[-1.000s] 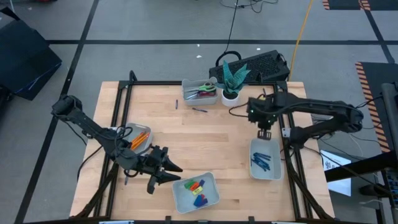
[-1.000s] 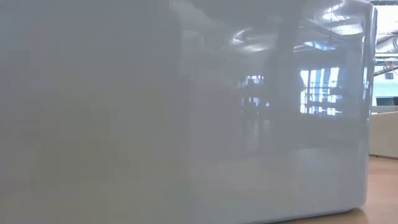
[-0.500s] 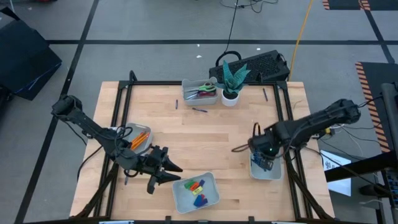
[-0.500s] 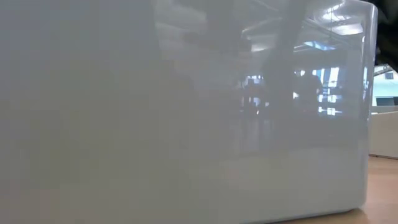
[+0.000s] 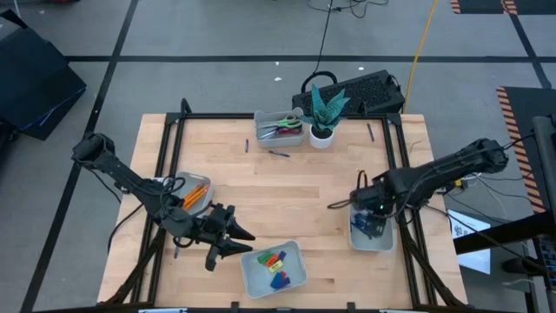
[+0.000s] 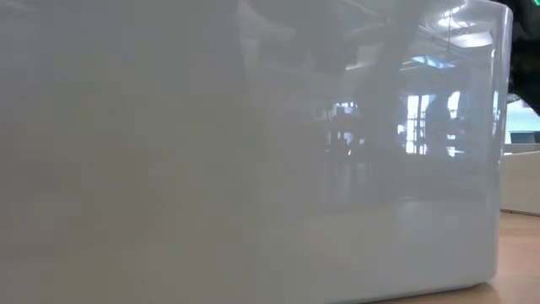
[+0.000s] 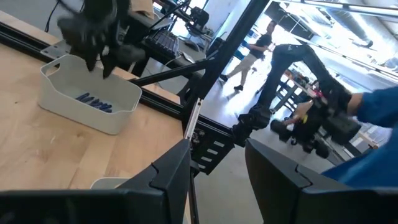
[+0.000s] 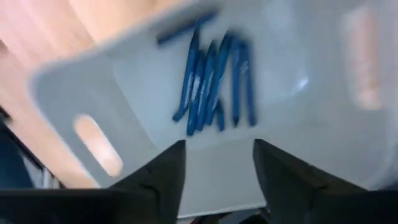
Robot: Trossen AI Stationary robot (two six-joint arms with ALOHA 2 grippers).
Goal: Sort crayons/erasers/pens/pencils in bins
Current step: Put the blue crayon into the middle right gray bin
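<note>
High view first: I have the right claw (image 5: 368, 209) low over the far end of the bin (image 5: 371, 235) on the right side of the tabletop (image 5: 295, 191), where the blue pens (image 5: 365, 226) lie bunched side by side. My right wrist view looks straight down at those pens (image 8: 214, 78) on the bin's floor; the two fingers stand apart with nothing between them. The left claw (image 5: 236, 236) waits near the front edge, fingers spread and empty, just beside the bin of erasers (image 5: 275, 264), which holds yellow, green, red and blue blocks. Behind that arm, a bin at the left carries the orange pencils (image 5: 196, 193). A fourth bin at the far edge holds scissors (image 5: 282, 129), next to a potted plant (image 5: 324, 111). Two pens (image 5: 278, 153) lie loose on the wood near it. Low view gives me only a grey bin wall (image 6: 253, 152).
</note>
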